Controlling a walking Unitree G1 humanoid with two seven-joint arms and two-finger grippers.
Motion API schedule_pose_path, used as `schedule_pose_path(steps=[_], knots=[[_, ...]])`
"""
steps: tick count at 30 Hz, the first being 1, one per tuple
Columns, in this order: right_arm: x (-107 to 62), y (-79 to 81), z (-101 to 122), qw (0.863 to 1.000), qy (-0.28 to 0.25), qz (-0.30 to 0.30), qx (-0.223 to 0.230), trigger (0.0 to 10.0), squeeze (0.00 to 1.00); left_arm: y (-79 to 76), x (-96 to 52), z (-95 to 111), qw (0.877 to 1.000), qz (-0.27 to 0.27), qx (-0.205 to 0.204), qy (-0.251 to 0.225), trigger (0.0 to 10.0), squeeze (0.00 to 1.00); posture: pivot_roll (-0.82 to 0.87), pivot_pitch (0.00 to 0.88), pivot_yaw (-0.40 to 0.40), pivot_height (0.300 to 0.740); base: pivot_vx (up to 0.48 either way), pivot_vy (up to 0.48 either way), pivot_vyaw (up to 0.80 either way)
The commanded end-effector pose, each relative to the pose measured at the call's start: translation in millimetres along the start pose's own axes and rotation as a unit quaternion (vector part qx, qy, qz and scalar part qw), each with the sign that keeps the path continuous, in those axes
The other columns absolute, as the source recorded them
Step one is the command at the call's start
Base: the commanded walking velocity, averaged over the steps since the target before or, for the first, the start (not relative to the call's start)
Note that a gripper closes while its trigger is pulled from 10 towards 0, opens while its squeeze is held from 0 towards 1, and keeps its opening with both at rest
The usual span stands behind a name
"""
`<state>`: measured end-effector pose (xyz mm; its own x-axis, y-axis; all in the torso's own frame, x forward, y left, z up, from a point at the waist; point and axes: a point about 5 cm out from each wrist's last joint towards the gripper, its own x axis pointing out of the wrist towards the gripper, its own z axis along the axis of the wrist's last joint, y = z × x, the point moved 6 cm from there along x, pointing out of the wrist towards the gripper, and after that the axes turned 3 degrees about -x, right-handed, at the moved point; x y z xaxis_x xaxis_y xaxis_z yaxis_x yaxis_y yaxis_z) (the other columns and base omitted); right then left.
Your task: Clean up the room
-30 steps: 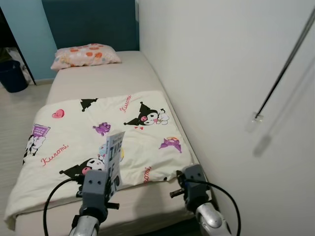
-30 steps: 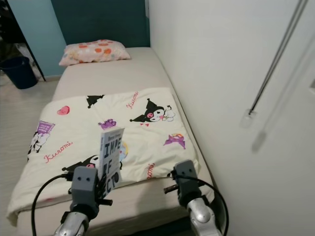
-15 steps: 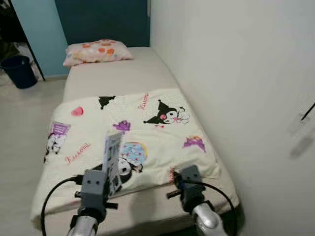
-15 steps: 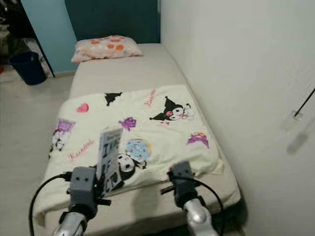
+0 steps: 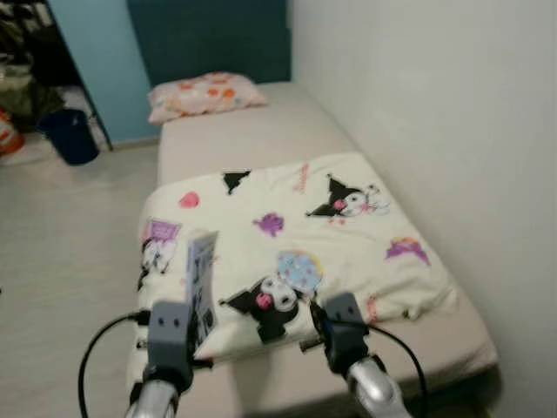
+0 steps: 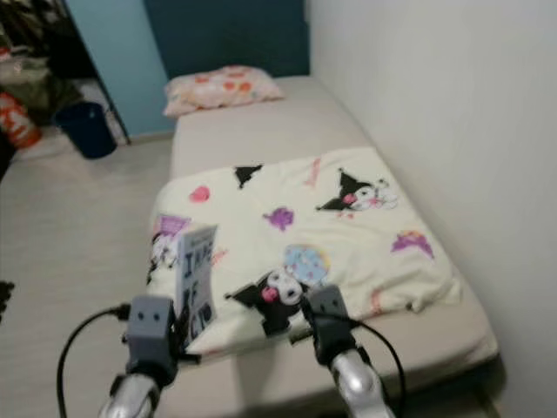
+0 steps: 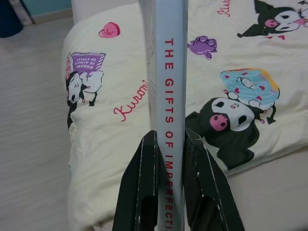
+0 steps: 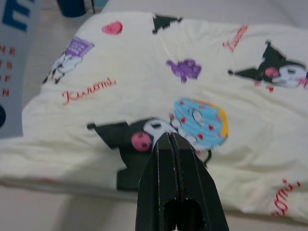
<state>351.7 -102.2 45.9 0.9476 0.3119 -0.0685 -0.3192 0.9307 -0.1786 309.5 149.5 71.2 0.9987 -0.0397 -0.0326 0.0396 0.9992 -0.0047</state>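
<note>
My left gripper [image 7: 168, 139] is shut on a grey book [image 5: 201, 277], held upright; its spine [image 7: 171, 96] carries red lettering. It hovers over the near left part of a bed [image 5: 261, 139]. A cream blanket [image 5: 296, 244] with cartoon prints covers the bed's near half. My right gripper [image 8: 169, 139] is shut with nothing in it, above the blanket's near edge; its arm [image 5: 344, 331] is low in the head view.
A patterned pillow [image 5: 204, 94] lies at the bed's far end against a dark headboard [image 5: 209, 39]. A white wall [image 5: 435, 104] runs along the bed's right side. Pale floor [image 5: 61, 235] lies to the left, with a dark blue bin [image 5: 70, 135] far left.
The camera has turned left: the bed shifted right in the picture and more floor appears. Both grippers keep their hold and pose.
</note>
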Motion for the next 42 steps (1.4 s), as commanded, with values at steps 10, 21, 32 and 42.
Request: schedule_pose_path(steps=[10, 21, 32, 42], knots=[[-2.5, 9.5, -6.0, 1.0, 0.006, 0.008, 0.014, 10.0, 0.0, 6.4, -3.4, 3.9, 1.0, 0.007, 0.003, -0.007, 10.0, 0.0, 0.0, 0.144, -0.001, 0.74, 0.0, 0.42, 0.0], [-2.6, 13.9, -6.9, 1.0, 0.006, 0.014, 0.017, 10.0, 0.0, 8.7, -5.0, 4.3, 1.0, 0.01, 0.005, -0.007, 10.0, 0.0, 0.01, 0.136, -0.005, 0.74, 0.0, 0.423, 0.0], [-1.4, 18.3, -5.7, 1.0, 0.003, 0.02, 0.019, 10.0, 0.0, 12.1, -7.3, 5.2, 1.0, 0.014, 0.008, -0.007, 10.0, 0.0, 0.02, 0.127, -0.007, 0.74, 0.0, 0.422, 0.0], [-1.5, 19.8, -6.8, 1.0, 0.004, 0.018, 0.023, 10.0, 0.0, 13.1, -8.2, 3.8, 0.999, 0.003, 0.035, 0.005, 10.0, 0.0, 0.03, 0.133, 0.001, 0.74, 0.0, -0.203, 0.0]])
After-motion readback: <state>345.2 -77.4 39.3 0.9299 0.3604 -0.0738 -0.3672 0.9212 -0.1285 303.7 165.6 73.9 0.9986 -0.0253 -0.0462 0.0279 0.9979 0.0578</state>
